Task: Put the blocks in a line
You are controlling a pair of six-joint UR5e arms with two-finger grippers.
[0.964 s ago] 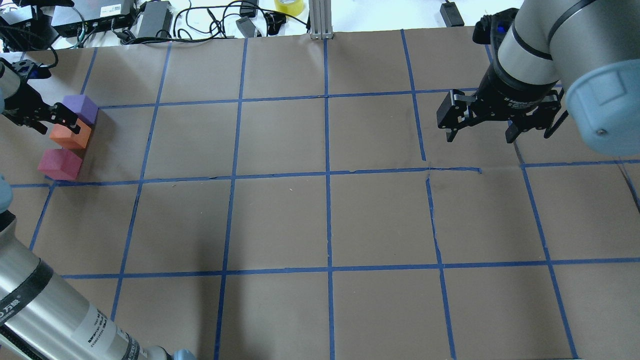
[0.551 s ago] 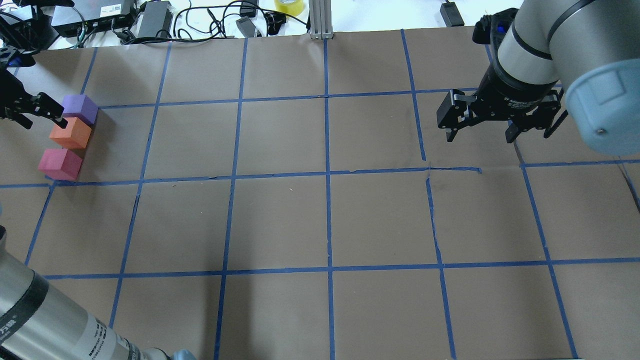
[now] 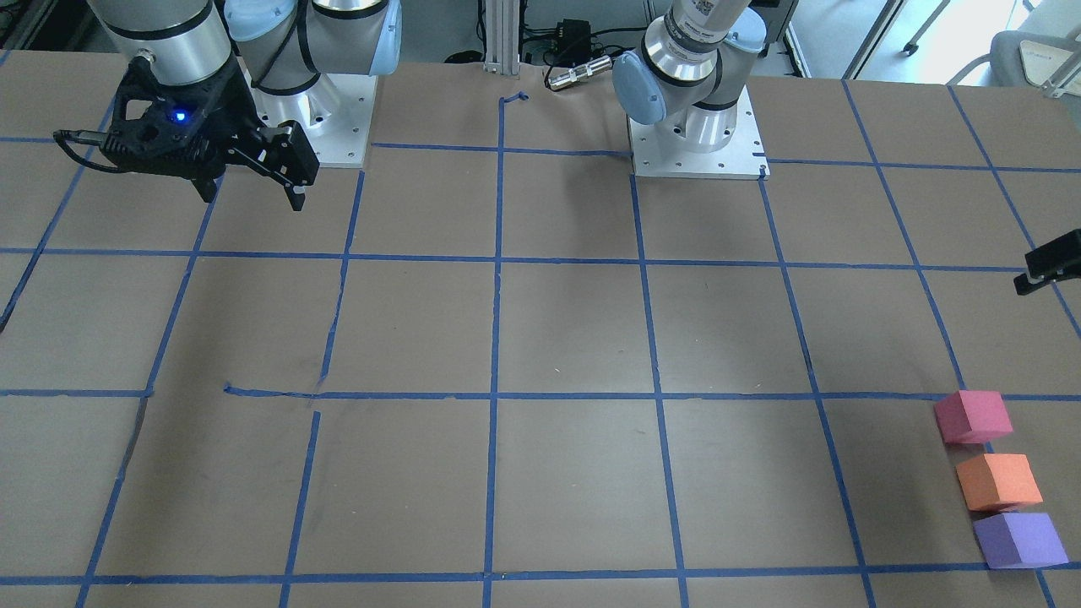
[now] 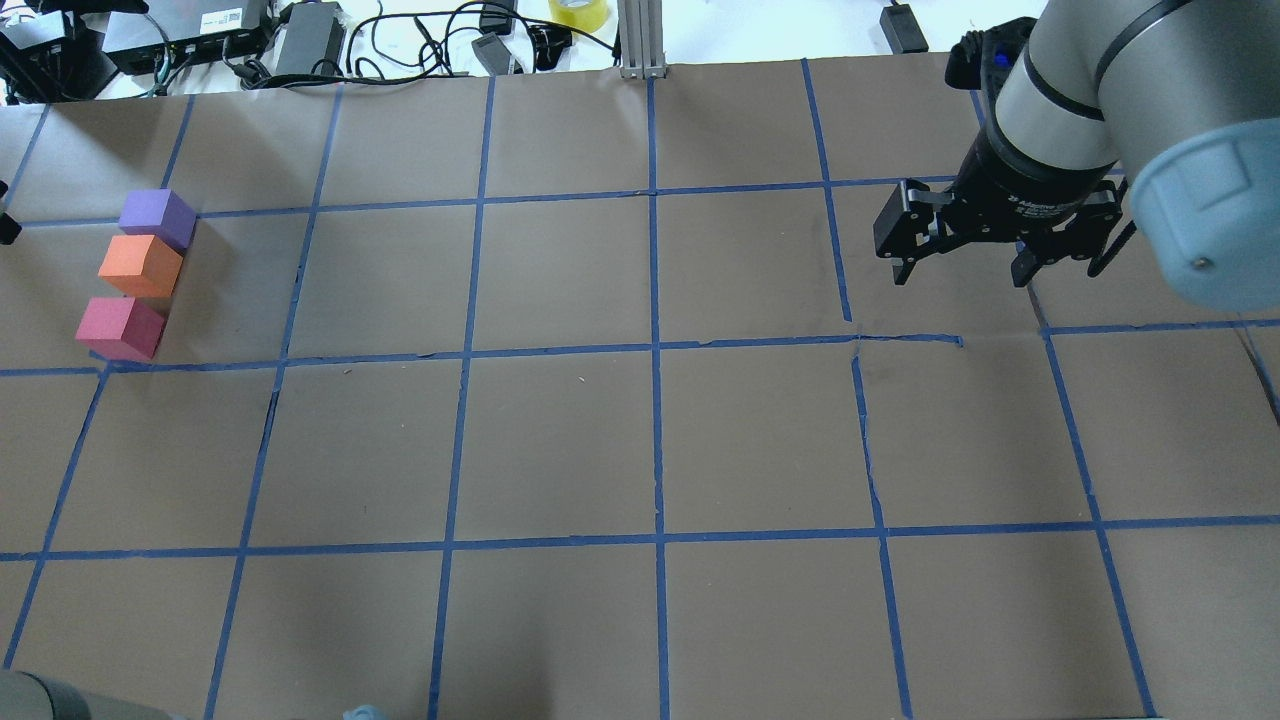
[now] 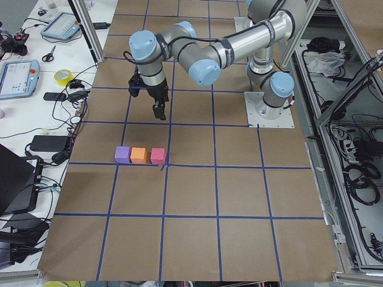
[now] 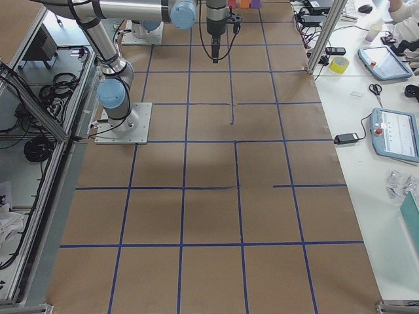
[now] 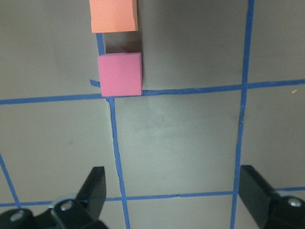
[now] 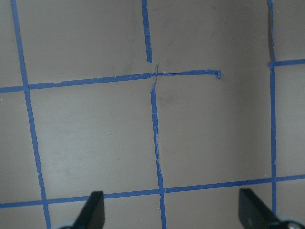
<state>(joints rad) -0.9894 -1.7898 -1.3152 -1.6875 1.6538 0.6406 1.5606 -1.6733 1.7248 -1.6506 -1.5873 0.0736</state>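
Observation:
Three blocks stand in a row at the table's far left: purple [image 4: 157,215], orange [image 4: 140,264] and pink-red [image 4: 120,327], close together with small gaps. The wrist view shows the orange [image 7: 114,15] and pink-red [image 7: 120,74] blocks ahead of my left gripper [image 7: 174,191], which is open, empty and well back from them. Only one of its fingers [image 3: 1045,263] shows at the front view's right edge. My right gripper [image 4: 960,265] is open and empty, hovering over the far right of the table, nowhere near the blocks.
Brown paper with a blue tape grid [image 4: 655,350] covers the table. Cables, power bricks and a yellow tape roll [image 4: 578,12] lie beyond the far edge, beside an aluminium post [image 4: 640,40]. The arm bases [image 3: 697,135] are bolted at the robot's side.
My left gripper has drawn back from the orange block and off the overhead view's left edge. Its forearm has mostly left the lower left corner. The blocks and right arm have not moved.

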